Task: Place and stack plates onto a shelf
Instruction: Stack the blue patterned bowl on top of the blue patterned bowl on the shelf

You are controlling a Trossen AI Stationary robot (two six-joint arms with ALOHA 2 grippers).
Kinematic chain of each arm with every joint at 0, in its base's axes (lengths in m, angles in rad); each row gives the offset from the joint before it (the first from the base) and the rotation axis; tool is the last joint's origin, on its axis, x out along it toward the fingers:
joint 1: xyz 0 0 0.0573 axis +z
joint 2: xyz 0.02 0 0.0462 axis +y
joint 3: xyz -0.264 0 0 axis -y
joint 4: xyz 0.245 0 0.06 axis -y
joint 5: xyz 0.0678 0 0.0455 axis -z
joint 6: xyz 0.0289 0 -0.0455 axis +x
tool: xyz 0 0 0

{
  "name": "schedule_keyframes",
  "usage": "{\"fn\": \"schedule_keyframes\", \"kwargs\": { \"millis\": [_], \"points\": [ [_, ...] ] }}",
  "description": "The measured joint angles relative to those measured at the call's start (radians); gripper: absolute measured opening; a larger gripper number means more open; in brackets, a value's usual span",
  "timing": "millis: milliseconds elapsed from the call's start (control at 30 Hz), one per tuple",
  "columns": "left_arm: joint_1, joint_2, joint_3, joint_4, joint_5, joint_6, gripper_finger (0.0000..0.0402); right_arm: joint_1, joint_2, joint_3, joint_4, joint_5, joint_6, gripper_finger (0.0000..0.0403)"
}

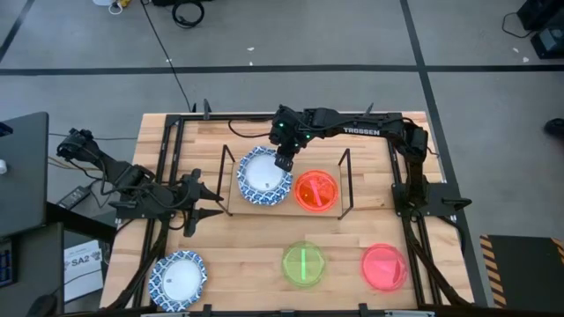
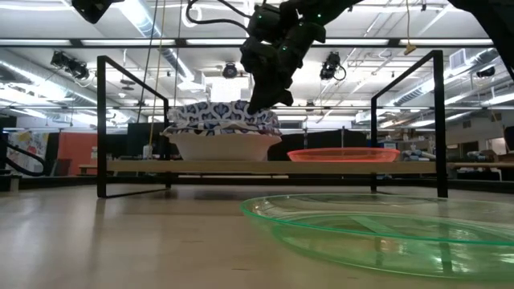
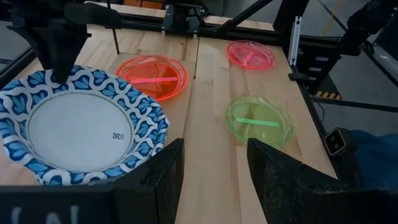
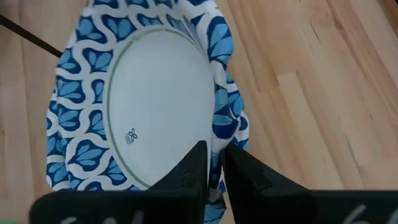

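Note:
The low wooden shelf (image 1: 286, 206) with black wire ends stands mid-table. On it rest a white plate with a blue patterned rim (image 1: 261, 176) and, to its right, an orange-red translucent plate (image 1: 315, 190). My right gripper (image 1: 284, 164) reaches down at the blue-rimmed plate's right rim and is shut on it. My left gripper (image 1: 208, 201) waits open just left of the shelf, above the table. Another blue-rimmed plate (image 1: 178, 280), a green plate (image 1: 302, 262) and a red-pink plate (image 1: 384, 267) lie on the table near its front edge. My right gripper (image 4: 214, 171) pinches the plate's wavy blue patterned rim (image 4: 219, 140) between its two fingers, on the side facing the orange-red plate. The fingers come from above, pointing down. The plate (image 2: 221, 132) sits with its base on the shelf board (image 2: 241, 166).
The shelf's black wire frames (image 2: 103, 120) (image 2: 440, 120) stand up at both short ends. Black arm mounts run along the table's left and right edges. Bare tabletop lies between the shelf and the front row of plates.

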Motion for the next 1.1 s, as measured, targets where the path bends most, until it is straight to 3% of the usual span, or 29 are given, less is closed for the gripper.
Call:
{"fn": "schedule_keyframes", "kwargs": {
  "millis": [667, 1100],
  "points": [
    [0.000, 0.000, 0.000, 0.000, 0.000, 0.000, 0.0183, 0.001, 0.000, 0.001, 0.015, 0.032, -0.008, 0.0205],
    [0.000, 0.000, 0.000, 0.000, 0.000, 0.000, 0.0183, 0.001, 0.000, 0.001, 0.075, 0.116, -0.050, 0.0204]
  ]
}}
